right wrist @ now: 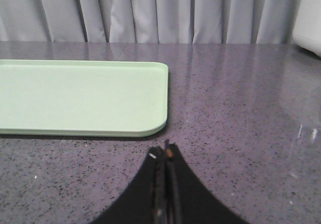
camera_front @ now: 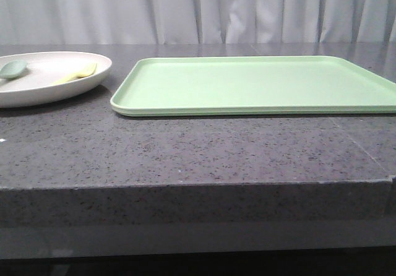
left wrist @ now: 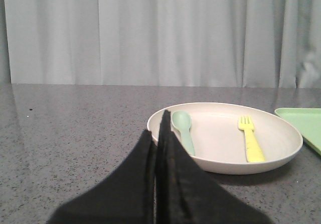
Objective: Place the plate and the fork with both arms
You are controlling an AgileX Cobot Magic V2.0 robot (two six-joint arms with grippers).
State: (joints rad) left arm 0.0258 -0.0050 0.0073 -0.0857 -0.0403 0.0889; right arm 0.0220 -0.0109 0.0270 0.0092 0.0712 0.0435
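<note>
Plainly, the plate (camera_front: 46,78) sat at the far left of the front view, on the grey speckled counter (camera_front: 185,152), cut off by the left edge of the frame. Inside it lay the fork (camera_front: 77,73), pale yellow, toward the plate's right side, and a grey-green spoon (camera_front: 12,69) at the left edge of the picture. Just right of the plate, apart from it by a narrow strip of counter, lay a light-green tray (camera_front: 260,84) that ran across the middle to the right edge of the frame. A pale curtain (camera_front: 198,10) filled the top of the view. Neither arm showed in the front view.

From the left wrist view, the left gripper (left wrist: 161,121) rose from the bottom centre, its dark jaws pressed together with nothing between them, the tips overlapping the near rim of the plate (left wrist: 225,166) in the picture. The spoon (left wrist: 183,131) lay just right of the tips and the fork (left wrist: 251,138) further right, tines pointing up the frame; a corner of the tray (left wrist: 306,126) showed at the right edge.

From the right wrist view, the right gripper (right wrist: 164,156) stood at bottom centre, jaws together and empty, over bare counter just below the tray's (right wrist: 80,96) rounded corner.
</note>
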